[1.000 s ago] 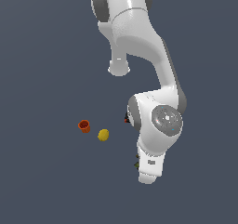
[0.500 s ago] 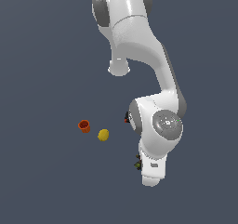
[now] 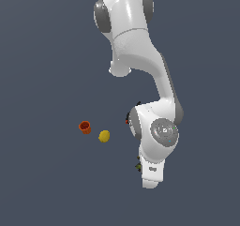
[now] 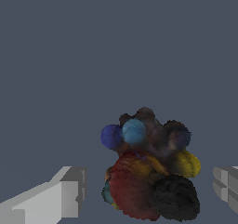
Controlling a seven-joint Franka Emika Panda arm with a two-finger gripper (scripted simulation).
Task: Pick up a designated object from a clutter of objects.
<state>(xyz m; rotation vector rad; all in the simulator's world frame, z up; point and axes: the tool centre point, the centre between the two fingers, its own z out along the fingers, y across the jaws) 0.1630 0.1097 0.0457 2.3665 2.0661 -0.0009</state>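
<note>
The designated object [image 4: 148,167], a dark lump with maroon, yellow and blue blobs, fills the wrist view between my two grey fingers [image 4: 56,197]. The fingers stand wide apart on either side of it, so my gripper [image 4: 146,190] is open and holds nothing. In the exterior view only a dark sliver of the object [image 3: 138,165] shows at the hand's edge; the white arm hides the rest and the fingers. Of the clutter, the yellow lemon [image 3: 104,136] and small orange cup [image 3: 85,126] lie to the exterior view's left of the arm.
A black clamp with orange tips [image 3: 127,119] peeks out behind the arm's wrist joint. The floor is plain dark grey.
The hand has sunk lower in the exterior view, toward the lump. The lemon and the cup have not moved.
</note>
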